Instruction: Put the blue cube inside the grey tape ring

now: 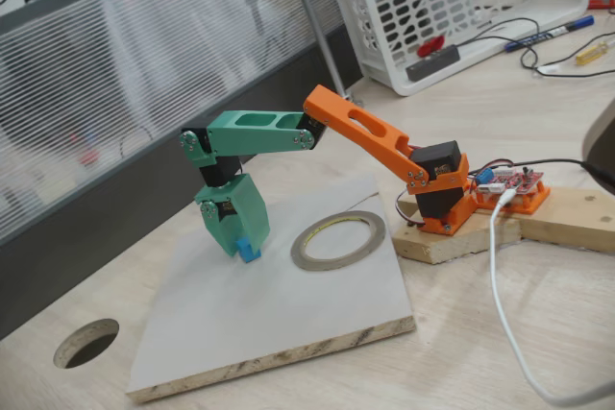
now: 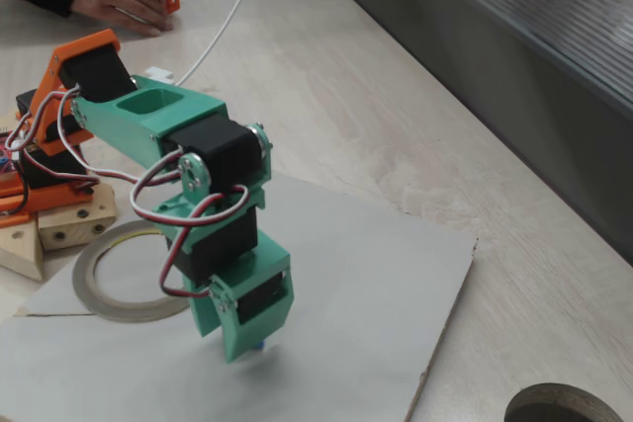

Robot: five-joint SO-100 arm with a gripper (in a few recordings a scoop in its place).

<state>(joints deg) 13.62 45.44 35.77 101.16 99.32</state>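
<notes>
Count of the things on the table

We count one blue cube (image 1: pixel 250 251), one grey tape ring (image 1: pixel 338 239), one green gripper (image 1: pixel 237 240), one grey board (image 1: pixel 317 304), one round hole in the tabletop (image 1: pixel 86 343), one white basket (image 1: pixel 461 7), one blue pen (image 1: pixel 550 35) and one white cable (image 1: pixel 500 285).

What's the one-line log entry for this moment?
gripper: shut on blue cube | cube: just above grey board | grey tape ring: empty, right of gripper in a fixed view | placement: not done
</notes>
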